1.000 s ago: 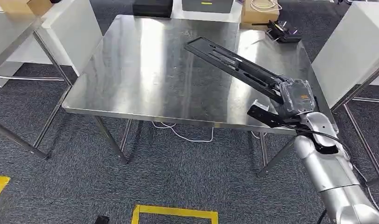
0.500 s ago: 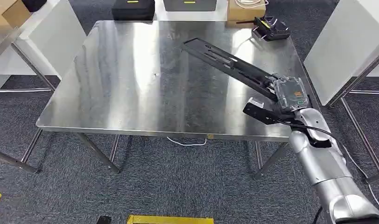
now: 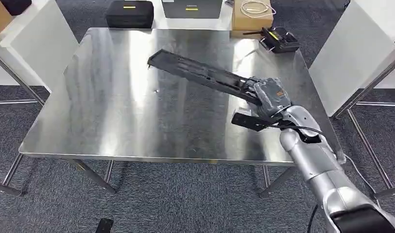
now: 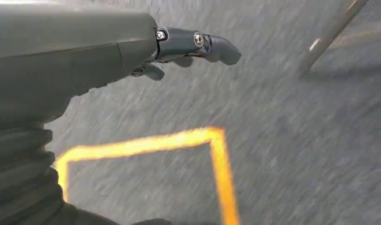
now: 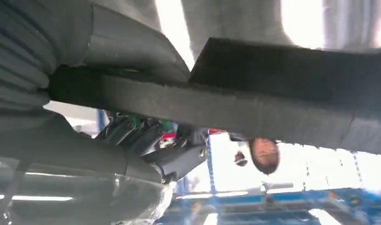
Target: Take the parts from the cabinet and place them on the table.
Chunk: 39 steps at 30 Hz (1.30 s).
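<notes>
We grip long black part (image 3: 200, 74) in right hand (image 3: 269, 97) over table (image 3: 137, 121); early release risks it tipping off. Left hand (image 4: 179, 47) empty, fingers slightly curled.

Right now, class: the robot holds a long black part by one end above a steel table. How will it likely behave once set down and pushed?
The long black part juts straight from the right hand without sagging, so it is probably stiff. Flat and slim, it should lie still, not roll. On the polished steel table it may slide easily.
</notes>
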{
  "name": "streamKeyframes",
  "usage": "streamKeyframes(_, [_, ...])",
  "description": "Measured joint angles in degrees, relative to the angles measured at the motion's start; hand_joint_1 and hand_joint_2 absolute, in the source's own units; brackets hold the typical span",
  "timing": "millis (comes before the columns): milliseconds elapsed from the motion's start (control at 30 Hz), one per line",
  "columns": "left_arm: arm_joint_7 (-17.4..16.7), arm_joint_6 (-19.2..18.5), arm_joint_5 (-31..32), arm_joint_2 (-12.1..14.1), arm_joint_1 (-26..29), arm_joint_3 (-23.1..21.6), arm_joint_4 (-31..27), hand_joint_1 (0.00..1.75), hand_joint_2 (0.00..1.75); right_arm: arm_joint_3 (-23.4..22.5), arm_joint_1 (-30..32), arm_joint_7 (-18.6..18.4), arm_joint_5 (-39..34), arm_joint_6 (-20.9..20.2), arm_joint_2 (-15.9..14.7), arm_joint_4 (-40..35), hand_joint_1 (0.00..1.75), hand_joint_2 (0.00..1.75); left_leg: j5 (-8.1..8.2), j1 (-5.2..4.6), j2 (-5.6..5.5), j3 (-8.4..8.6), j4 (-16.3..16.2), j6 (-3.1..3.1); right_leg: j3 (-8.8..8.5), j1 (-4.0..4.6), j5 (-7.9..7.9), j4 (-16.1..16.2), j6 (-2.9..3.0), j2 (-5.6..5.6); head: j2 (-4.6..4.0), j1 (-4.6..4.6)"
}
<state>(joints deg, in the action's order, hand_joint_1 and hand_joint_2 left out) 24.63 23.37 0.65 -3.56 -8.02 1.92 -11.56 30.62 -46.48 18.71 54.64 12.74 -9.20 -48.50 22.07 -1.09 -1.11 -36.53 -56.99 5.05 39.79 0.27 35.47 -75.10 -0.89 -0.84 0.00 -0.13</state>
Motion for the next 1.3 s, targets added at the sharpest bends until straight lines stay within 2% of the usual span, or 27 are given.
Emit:
streamKeyframes(33, [-0.1,0.1,-0.7,-0.2,-0.1,0.5,0.0,0.00,1.75,0.9,0.0,0.1,-0.2,0.0,0.7,0.5,1.71,1.75,0.49,0.09,-0.03,0.52,0.0,-0.23,0.85,-0.36,0.23,0.9,-0.38,0.09,0.00,-0.04])
streamKeyframes(67, [0.1,0.1,-0.9,-0.3,-0.1,0.8,0.0,0.00,1.75,1.5,-0.1,0.1,-0.4,0.0,1.2,0.9,1.71,1.75,0.92,0.21,-0.04,1.04,0.0,-0.46,0.60,-0.69,-1.30,3.7,-1.20,0.17,0.00,-0.02])
streamKeyframes(100, [1.5,0.7,-1.0,-0.3,-0.1,1.2,0.0,0.00,1.75,2.1,-0.1,0.1,-0.5,0.2,1.9,1.2,1.71,1.75,1.37,0.39,-0.05,1.67,0.0,-0.77,-0.71,-1.01,-4.83,8.8,-2.46,0.32,0.00,-0.04])
streamKeyframes(133, [3.6,1.9,-1.0,-0.5,-0.1,1.4,0.0,0.00,1.75,2.7,-0.3,0.0,-0.5,0.5,2.2,1.4,1.71,1.75,1.79,0.51,-0.07,2.21,0.0,-1.08,-2.44,-1.21,-9.08,14.5,-3.53,0.51,0.00,0.02])
streamKeyframes(167, [5.2,1.9,-1.1,-0.6,-0.1,1.5,-0.1,0.00,1.75,3.1,-0.5,-0.2,-0.5,0.7,2.4,1.7,1.71,1.75,2.07,0.48,-0.18,2.48,0.0,-1.43,-3.26,-1.26,-12.39,17.9,-3.61,1.10,0.00,0.15])
streamKeyframes(200, [6.1,1.6,-1.4,-0.7,-0.1,1.9,-0.1,0.00,1.75,3.7,-0.7,-0.4,-0.3,1.1,2.5,2.0,1.71,1.75,2.42,0.41,-0.38,2.56,-0.2,-1.86,-3.02,-0.94,-11.46,18.4,-2.10,1.16,0.00,0.09])
streamKeyframes(233, [6.4,1.7,-1.7,-0.8,-0.2,2.3,-0.1,0.00,1.75,4.4,-1.0,-0.4,0.2,1.2,2.8,2.2,1.71,1.75,2.72,0.44,-0.26,2.33,0.0,-2.35,-4.02,-0.61,-12.16,18.3,-0.98,0.95,0.00,0.09])
streamKeyframes(267, [6.5,1.8,-1.9,-0.8,-0.2,2.6,-0.1,0.00,1.75,4.8,-1.0,-0.6,0.4,1.2,3.0,2.3,1.71,1.75,2.67,0.41,-0.15,2.17,-0.5,-2.35,-4.09,-1.04,-13.03,18.7,-0.49,0.87,0.00,0.02])
streamKeyframes(300, [6.6,2.0,-1.9,-0.8,-0.2,2.9,-0.1,0.00,1.75,5.2,-1.2,-0.6,0.5,1.3,3.2,2.5,1.71,1.75,2.32,0.45,-0.05,2.29,-0.3,-1.28,-4.13,-1.01,-13.20,18.6,-0.84,0.84,0.00,-0.02])
streamKeyframes(367, [6.7,2.0,-1.9,-0.9,-0.2,3.2,-0.1,0.00,1.75,5.6,-1.3,-0.7,0.5,1.4,3.3,2.8,1.71,1.75,2.60,0.66,0.24,2.34,-0.2,-1.48,-4.03,-0.68,-13.12,18.6,-0.66,0.65,0.00,0.02])
streamKeyframes(500, [6.8,2.0,-1.9,-0.9,-0.2,3.5,-0.1,0.00,1.75,6.6,-1.4,-0.7,0.5,1.4,3.5,3.4,1.71,1.75,2.77,0.73,0.40,2.61,0.3,-1.50,-4.03,-0.57,-12.85,18.7,-0.23,0.51,0.00,-0.07])
streamKeyframes(567, [6.8,2.0,-1.9,-0.9,-0.2,3.8,-0.1,0.00,1.75,6.9,-1.5,-0.7,0.5,1.4,3.5,3.6,1.71,1.75,2.87,0.79,0.46,2.68,0.4,-1.68,-4.03,-0.46,-12.84,18.7,-0.20,0.51,0.00,-0.02])
streamKeyframes(600, [6.8,2.1,-1.9,-0.9,-0.2,3.8,-0.1,0.00,1.75,7.1,-1.6,-0.7,0.5,1.4,3.5,3.7,0.00,0.00,2.86,0.85,0.52,2.69,0.4,-1.73,-4.03,-0.41,-12.84,18.7,-0.15,0.51,0.00,-0.04])
streamKeyframes(667, [6.7,2.4,-2.0,-0.9,-0.2,4.1,-0.1,0.00,1.75,7.4,-1.7,-0.7,0.2,1.5,3.6,4.1,0.00,0.00,2.88,0.99,0.56,2.70,0.4,-2.23,-4.03,-0.26,-12.90,18.7,0.00,0.51,0.00,-0.04])
streamKeyframes(700, [6.2,2.6,-2.1,-0.9,-0.2,4.2,-0.1,0.00,0.00,7.5,-1.8,-0.7,0.0,1.6,3.6,4.3,0.00,0.00,2.85,1.08,0.57,2.70,0.4,-2.73,-4.03,-0.23,-12.94,18.7,0.10,0.50,0.00,0.00])
streamKeyframes(800, [1.9,2.5,-2.4,-0.9,-0.2,4.6,-0.1,0.00,0.00,7.8,-2.2,-0.7,-0.8,2.5,3.6,5.0,0.00,0.00,2.78,1.11,0.59,2.72,0.4,-3.09,-4.05,-0.20,-12.95,18.7,0.12,0.48,0.00,-0.02])
streamKeyframes(900, [-2.9,0.5,-1.6,-0.7,-0.2,4.6,0.0,0.00,0.00,8.0,-2.2,-0.7,-1.3,2.4,3.6,5.5,0.00,0.00,2.75,1.08,0.60,2.70,0.4,-3.13,-4.05,-0.24,-12.97,18.7,0.13,0.49,0.00,0.00])
streamKeyframes(1033, [-3.6,-1.0,0.0,-0.5,-0.2,4.5,0.0,0.00,0.00,8.0,-2.1,-1.0,-2.1,2.4,3.5,5.7,0.00,0.00,2.85,0.76,0.59,2.66,0.2,-2.99,-4.10,-0.60,-13.00,18.7,0.08,0.49,0.00,0.00])
streamKeyframes(1233, [-4.1,-1.9,0.3,-0.3,-0.2,4.5,0.0,0.00,0.00,8.0,-1.7,-1.1,-2.3,2.2,3.5,5.9,0.00,0.00,3.22,0.40,0.59,2.47,-0.3,-2.18,-4.15,-0.93,-13.07,18.7,-0.20,0.48,0.00,-0.02])
streamKeyframes(1300, [-4.1,-2.0,0.3,-0.3,-0.2,4.5,0.0,0.00,0.00,8.0,-1.8,-1.1,-2.3,2.2,3.5,5.9,0.00,0.00,2.62,0.25,0.60,2.69,0.0,-1.57,-4.42,-0.93,-13.53,19.0,-0.85,0.44,0.00,-0.07])
